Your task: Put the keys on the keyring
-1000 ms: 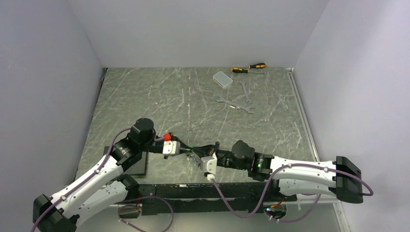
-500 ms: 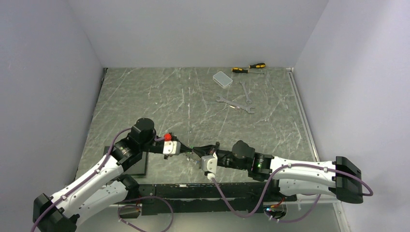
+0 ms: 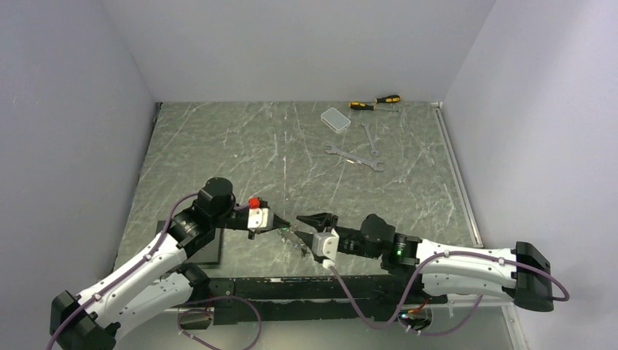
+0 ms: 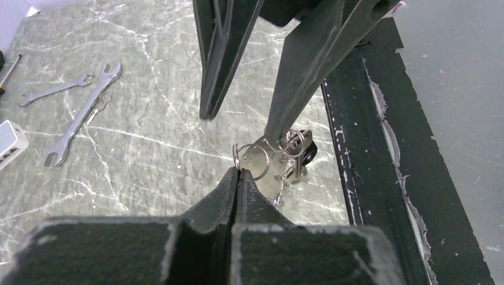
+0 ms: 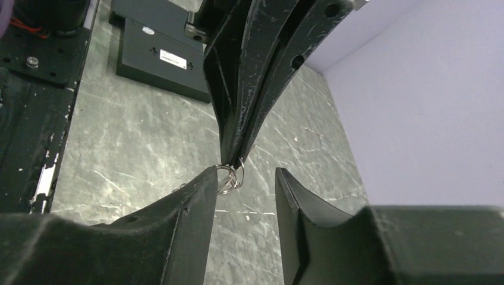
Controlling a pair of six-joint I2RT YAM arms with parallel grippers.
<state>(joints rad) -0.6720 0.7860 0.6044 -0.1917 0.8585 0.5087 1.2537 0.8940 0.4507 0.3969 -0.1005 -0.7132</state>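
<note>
Your left gripper (image 4: 238, 173) is pinched tight on the keyring (image 4: 265, 155), steadying it; keys (image 4: 290, 159) dangle at its 3 o'clock; right gripper (image 5: 245, 173) half-parted, gripping nothing, probably repositioning.

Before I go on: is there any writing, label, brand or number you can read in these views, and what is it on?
No text can be read in any view.
White sticker on the black box, right wrist view: print too small and blurred to read.
Long wrench, left wrist view: no stamp can be made out.
</note>
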